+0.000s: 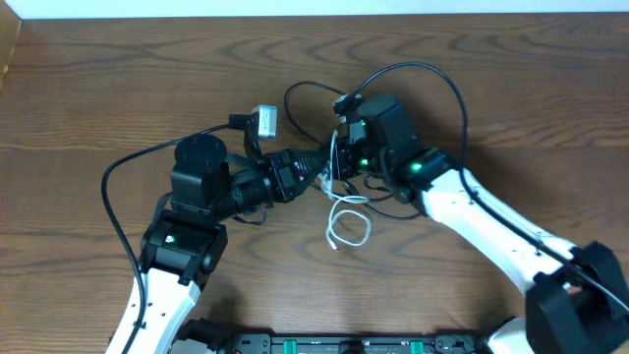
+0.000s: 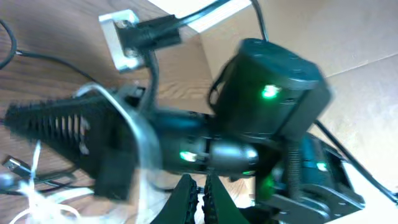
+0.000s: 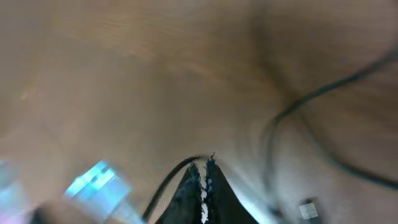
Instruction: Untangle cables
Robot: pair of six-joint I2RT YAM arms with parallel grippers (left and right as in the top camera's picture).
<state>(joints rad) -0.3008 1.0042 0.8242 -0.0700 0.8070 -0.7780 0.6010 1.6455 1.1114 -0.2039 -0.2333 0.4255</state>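
Left gripper (image 2: 199, 198) is pressed together, toothed black plastic fingers, its arm held up and reaching toward 3 o'clock. Right gripper (image 3: 202, 186) is clamped too, can't tell on what. White cable (image 1: 346, 224) loops at 6 o'clock from them above the wood-grain table (image 1: 118, 79); thin black cable (image 1: 291, 110) curls at 11.

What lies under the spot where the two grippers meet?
The white cable hangs out from under the left gripper and right gripper in loops above the table. Where it crosses the black cable is hidden beneath them.
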